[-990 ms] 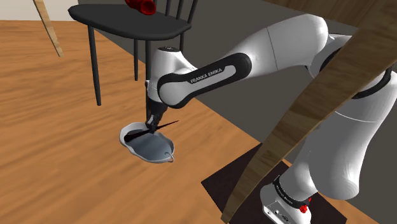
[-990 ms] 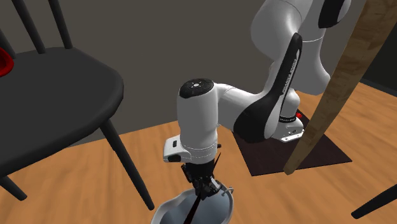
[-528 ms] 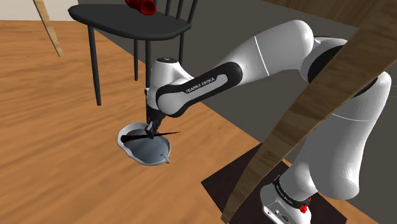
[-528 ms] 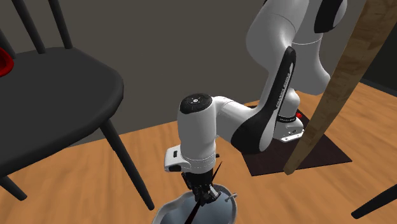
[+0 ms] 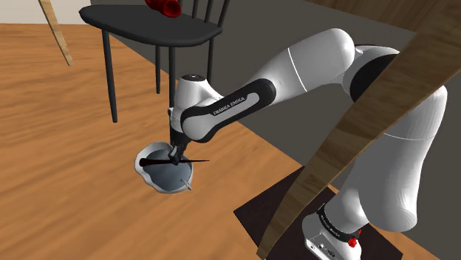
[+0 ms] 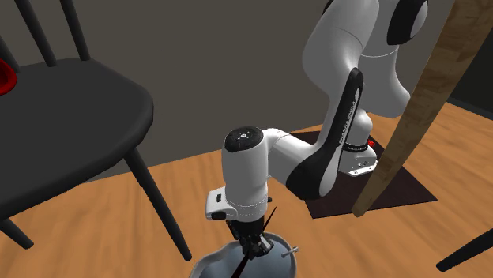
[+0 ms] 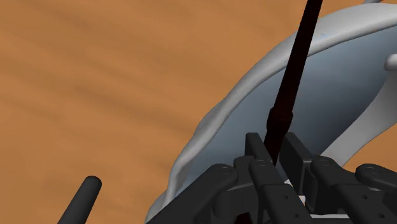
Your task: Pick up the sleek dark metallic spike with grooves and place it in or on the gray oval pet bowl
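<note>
A thin dark spike (image 5: 193,160) lies nearly level over the gray oval pet bowl (image 5: 159,179) on the wooden floor. My black gripper (image 5: 176,153) is shut on the middle of the spike, just above the bowl's hollow. In the second exterior view the gripper (image 6: 251,246) reaches down into the bowl (image 6: 212,265), and the spike (image 6: 270,217) juts up past the wrist. The wrist view has the spike (image 7: 289,89) clasped between both fingers (image 7: 254,147) and running out across the bowl's inside (image 7: 331,95).
A black chair (image 5: 151,26) with a red object (image 5: 164,6) on its seat stands just behind the bowl, one leg (image 5: 109,74) close by. A slanted wooden beam (image 5: 354,125) crosses in front of the arm. A dark mat (image 5: 277,214) lies under the stand.
The arm has stretched out and lowered, carrying the spike down over the bowl. The spike now lies flatter. The bowl has slid slightly toward the shoulder view's lower left.
</note>
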`<state>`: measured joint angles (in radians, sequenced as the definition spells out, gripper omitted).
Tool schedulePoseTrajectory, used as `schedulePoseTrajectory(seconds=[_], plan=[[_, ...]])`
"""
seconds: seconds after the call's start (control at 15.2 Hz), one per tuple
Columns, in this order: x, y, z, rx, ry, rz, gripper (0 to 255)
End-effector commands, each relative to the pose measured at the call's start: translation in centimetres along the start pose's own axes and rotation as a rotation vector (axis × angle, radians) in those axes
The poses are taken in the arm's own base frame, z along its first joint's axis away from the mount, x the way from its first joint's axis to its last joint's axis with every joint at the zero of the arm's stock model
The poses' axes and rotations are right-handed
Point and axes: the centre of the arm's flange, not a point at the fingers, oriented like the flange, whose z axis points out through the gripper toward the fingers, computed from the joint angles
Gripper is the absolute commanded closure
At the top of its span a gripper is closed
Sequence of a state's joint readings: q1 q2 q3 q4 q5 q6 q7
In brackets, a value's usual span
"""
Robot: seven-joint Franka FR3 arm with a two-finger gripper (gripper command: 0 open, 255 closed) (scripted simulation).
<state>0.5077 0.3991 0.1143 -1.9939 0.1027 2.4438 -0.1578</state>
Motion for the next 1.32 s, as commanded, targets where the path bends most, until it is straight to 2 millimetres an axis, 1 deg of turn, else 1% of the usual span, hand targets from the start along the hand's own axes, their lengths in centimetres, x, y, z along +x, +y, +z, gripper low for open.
schedulePoseTrajectory(seconds=[0.0, 0.13, 0.2, 0.53, 0.73, 0.79, 1.25], plan=[[0.0, 0.0, 0.1, 0.000, -0.001, 0.000, 255], [0.0, 0.0, 0.1, 0.000, -0.001, 0.000, 255], [0.0, 0.0, 0.1, 0.000, -0.001, 0.000, 0], [0.0, 0.0, 0.1, 0.000, -0.001, 0.000, 0], [0.0, 0.0, -3.9, 0.000, -0.001, 0.000, 0], [0.0, 0.0, -4.9, 0.000, -0.001, 0.000, 0], [0.0, 0.0, -4.9, 0.000, -0.001, 0.000, 0]])
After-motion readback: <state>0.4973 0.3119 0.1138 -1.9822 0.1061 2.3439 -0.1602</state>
